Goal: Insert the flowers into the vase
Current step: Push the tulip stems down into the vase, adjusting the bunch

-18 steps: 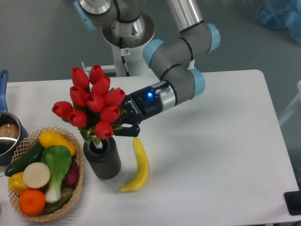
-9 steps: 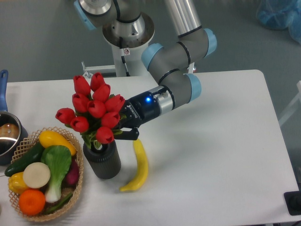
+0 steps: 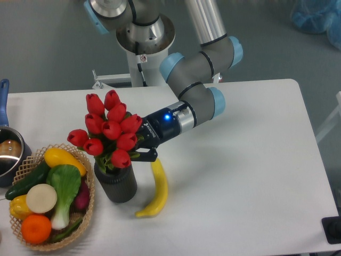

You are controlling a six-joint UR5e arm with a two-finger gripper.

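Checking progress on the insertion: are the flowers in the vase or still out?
In. The flowers stand in the vase, their stems below its rim. The gripper jaws are mostly hidden behind the blooms.

At lower left we saw a wicker basket (image 3: 88, 205) holding an orange (image 3: 36, 228), cucumber (image 3: 26, 180) and bok choy (image 3: 64, 189). A banana (image 3: 156, 189) lay at lower centre; a steel pot (image 3: 9, 154) sat at the left edge.

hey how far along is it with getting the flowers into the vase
Done: the flowers are lifted and lined up, their stems reaching down into the mouth of the vase. In hand: the claw grips the bunch beside the blooms. Left: lowering fully, if needed, then letting go and backing away.
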